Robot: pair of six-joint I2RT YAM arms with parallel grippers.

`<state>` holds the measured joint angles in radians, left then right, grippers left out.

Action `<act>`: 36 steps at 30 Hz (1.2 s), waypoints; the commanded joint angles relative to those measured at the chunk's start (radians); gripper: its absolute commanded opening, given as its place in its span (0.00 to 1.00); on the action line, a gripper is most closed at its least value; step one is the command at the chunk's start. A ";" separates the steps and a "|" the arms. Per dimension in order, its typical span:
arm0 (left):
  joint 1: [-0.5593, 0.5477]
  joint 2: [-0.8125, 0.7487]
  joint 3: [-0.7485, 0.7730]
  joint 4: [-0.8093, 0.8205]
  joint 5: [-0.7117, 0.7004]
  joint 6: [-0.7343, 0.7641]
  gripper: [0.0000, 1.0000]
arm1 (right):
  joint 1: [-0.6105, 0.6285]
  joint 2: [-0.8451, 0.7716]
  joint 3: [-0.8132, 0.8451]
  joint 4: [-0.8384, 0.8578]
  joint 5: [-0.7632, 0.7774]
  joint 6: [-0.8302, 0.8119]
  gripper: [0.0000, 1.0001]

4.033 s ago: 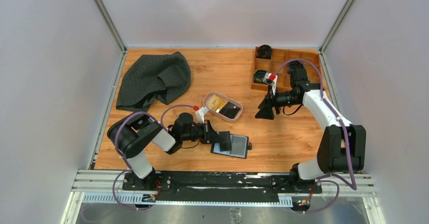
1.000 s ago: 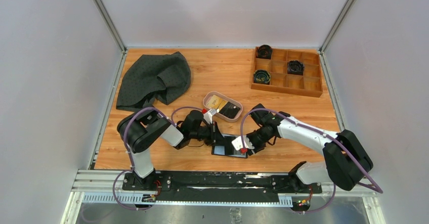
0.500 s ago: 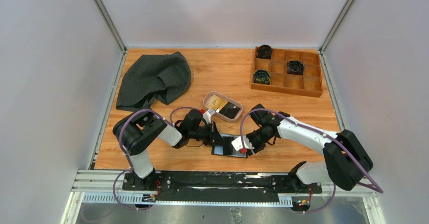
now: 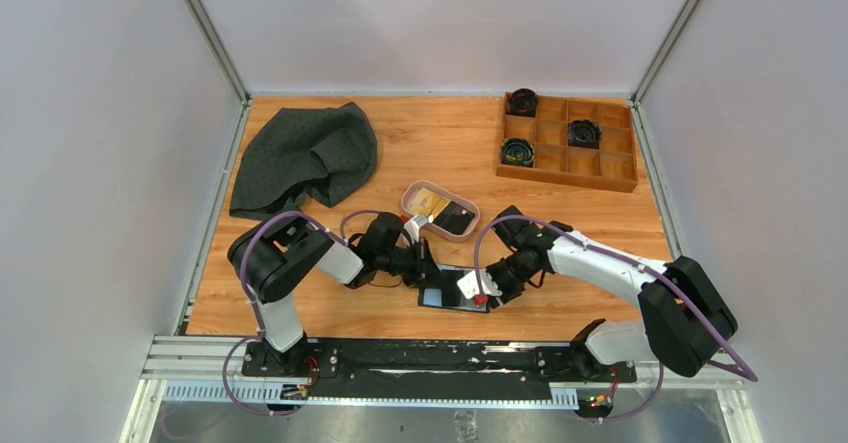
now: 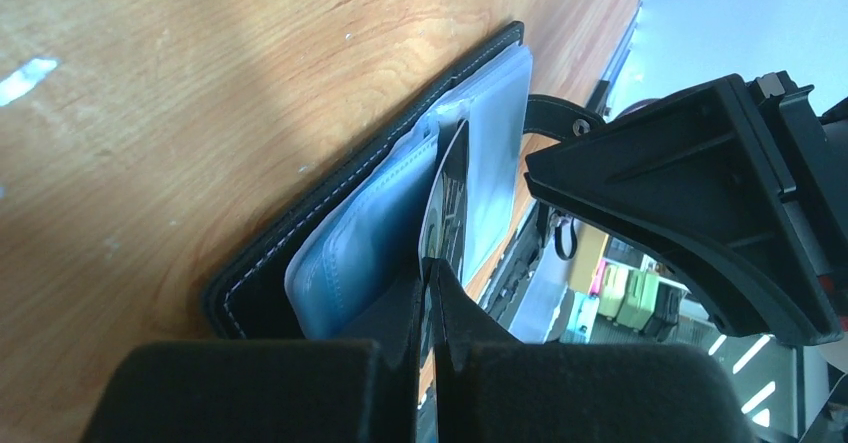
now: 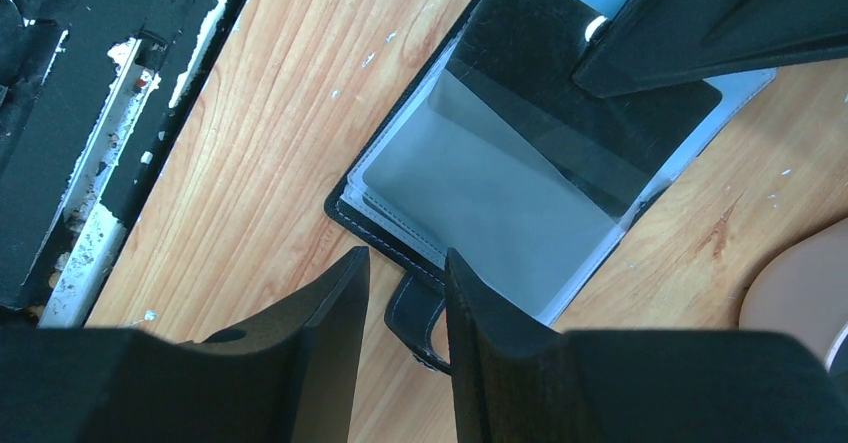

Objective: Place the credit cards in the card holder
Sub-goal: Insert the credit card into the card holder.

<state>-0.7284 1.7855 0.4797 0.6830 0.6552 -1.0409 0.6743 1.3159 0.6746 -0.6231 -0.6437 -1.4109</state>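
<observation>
The black card holder (image 4: 447,290) lies open on the table near the front, its clear pockets (image 6: 500,188) facing up. My left gripper (image 4: 424,266) is shut on a thin dark credit card (image 5: 448,198), seen edge-on, whose far edge sits among the pockets of the card holder (image 5: 300,263). In the right wrist view the dark card (image 6: 560,98) lies partly under a clear sleeve. My right gripper (image 6: 408,263) is open, low over the holder's near edge, with the strap tab (image 6: 415,315) between its fingers. A gold card (image 4: 428,202) and a black card (image 4: 457,220) lie in the pinkish tray (image 4: 412,197).
A dark grey cloth (image 4: 300,158) is heaped at the back left. A wooden compartment box (image 4: 600,168) with dark round items stands at the back right. The table's front rail (image 6: 90,163) runs just beside the holder. Both grippers crowd the holder from opposite sides.
Four seconds ago the right gripper hung near the wooden box; it has since come down at the holder's right edge. Over the last second both arms barely shift.
</observation>
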 commanded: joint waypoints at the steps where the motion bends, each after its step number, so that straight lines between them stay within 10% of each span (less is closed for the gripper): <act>1: -0.006 0.061 0.007 -0.139 0.009 0.036 0.00 | 0.018 0.007 -0.013 -0.009 0.008 0.003 0.37; 36: -0.054 0.086 0.110 -0.144 0.002 -0.002 0.22 | 0.036 -0.061 0.025 0.018 -0.117 0.097 0.34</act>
<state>-0.7692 1.8477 0.5861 0.5968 0.6865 -1.0519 0.6811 1.2972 0.6754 -0.6132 -0.6674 -1.3655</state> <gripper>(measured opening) 0.203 0.360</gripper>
